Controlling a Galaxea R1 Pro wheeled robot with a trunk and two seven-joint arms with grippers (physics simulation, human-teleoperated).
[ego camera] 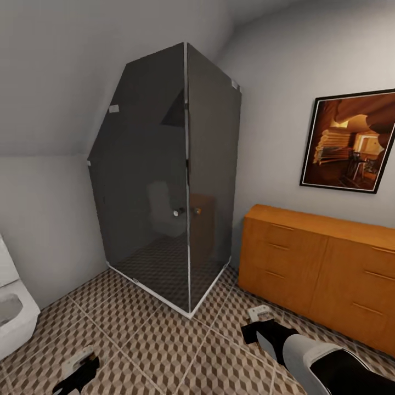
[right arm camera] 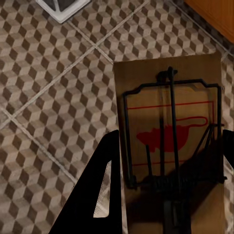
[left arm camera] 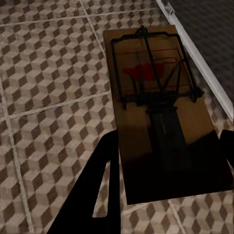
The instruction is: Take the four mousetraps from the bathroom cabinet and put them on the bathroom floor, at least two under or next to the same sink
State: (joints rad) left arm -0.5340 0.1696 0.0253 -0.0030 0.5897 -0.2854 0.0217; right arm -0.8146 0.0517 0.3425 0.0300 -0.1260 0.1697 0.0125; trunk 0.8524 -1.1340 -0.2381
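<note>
Over cube-patterned bathroom floor (ego camera: 164, 351), each gripper clamps a mousetrap, left gripper (left arm camera: 165, 161), right gripper (right arm camera: 168, 175), shower stall (ego camera: 170, 181) ahead

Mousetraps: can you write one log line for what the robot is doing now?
left gripper: shut on mousetrap | right gripper: shut on second mousetrap | both over bathroom floor

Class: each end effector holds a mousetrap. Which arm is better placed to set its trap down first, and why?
Probably the left: its end effector holds a mousetrap low over the bathroom floor, nearer the white fixture at the left edge.

Both arms held low and forward, left gripper (ego camera: 82, 366) and right gripper (ego camera: 258, 323) each clamping a mousetrap (left arm camera: 161, 112) between jaws.
</note>
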